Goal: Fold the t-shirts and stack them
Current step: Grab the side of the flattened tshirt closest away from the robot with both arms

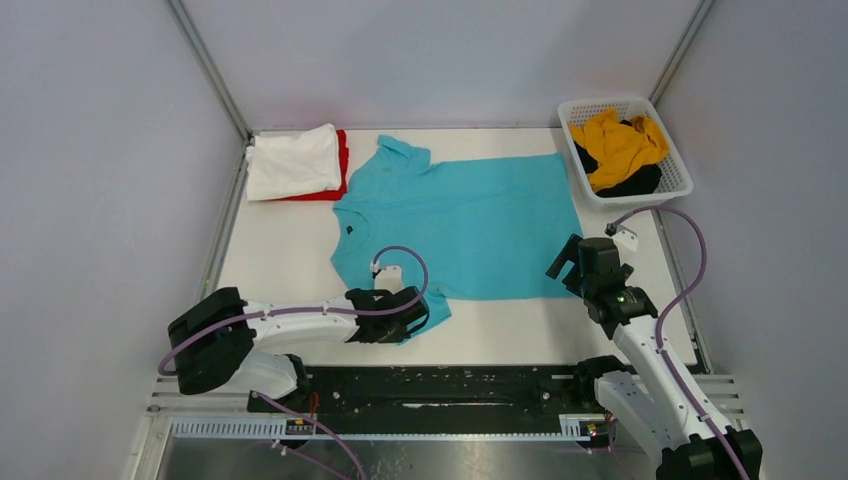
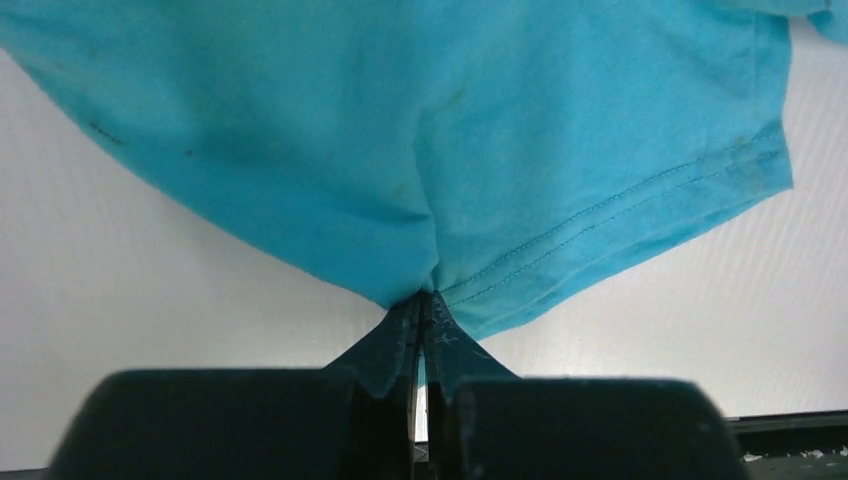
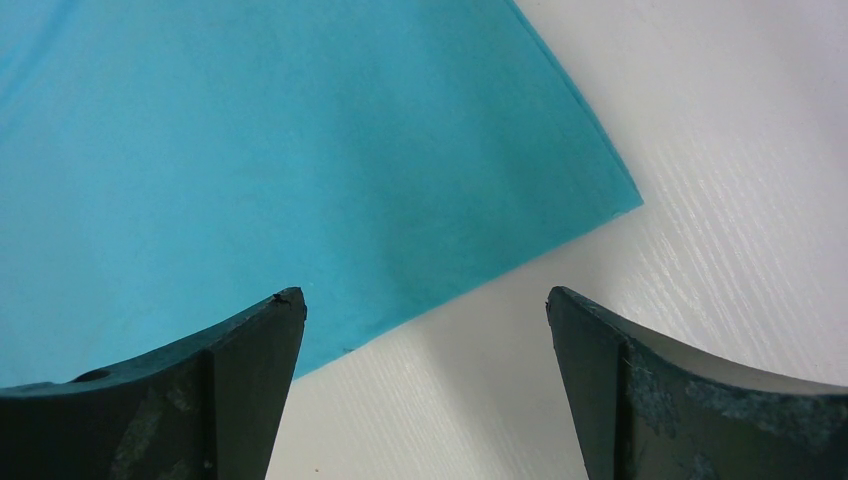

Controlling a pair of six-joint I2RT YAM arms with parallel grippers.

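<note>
Top external view.
- Left arm: lies low across the lower left of the frame, stretched rightward from its base. The left gripper [image 1: 428, 312] is at the near sleeve of the turquoise t-shirt [image 1: 480, 215], lower centre.
- Right arm: rises from the lower right, wrist bent toward the upper left. The right gripper [image 1: 566, 258] is at the shirt's near hem corner, right of centre.
- Turquoise t-shirt: spread flat on the white table [image 1: 280, 270], collar to the left, hem to the right.

Left wrist view.
- Left gripper [image 2: 427, 300]: jaws clenched together on a pinch of the turquoise t-shirt [image 2: 400, 120] beside the stitched sleeve hem. The cloth puckers into creases at the grip. This hold is hidden from above by the wrist itself.

Right wrist view.
- Right gripper [image 3: 425, 300]: jaws spread wide, grasping nothing. One finger is over the turquoise t-shirt [image 3: 250, 150], the other over bare table [image 3: 700, 150], with the shirt's edge running between them. The shirt corner is at centre right.

Surroundings, top external view.
- White t-shirt [image 1: 295, 160]: folded, upper left, lying on a red t-shirt [image 1: 343, 150] of which only an edge shows. Both are just beside the turquoise collar end.
- White lattice basket [image 1: 680, 172]: upper right, holding a crumpled mustard-yellow t-shirt [image 1: 620, 145] over a black t-shirt [image 1: 635, 183].
- Purple cable [image 1: 400, 255]: loops over the turquoise cloth above the left wrist.
</note>
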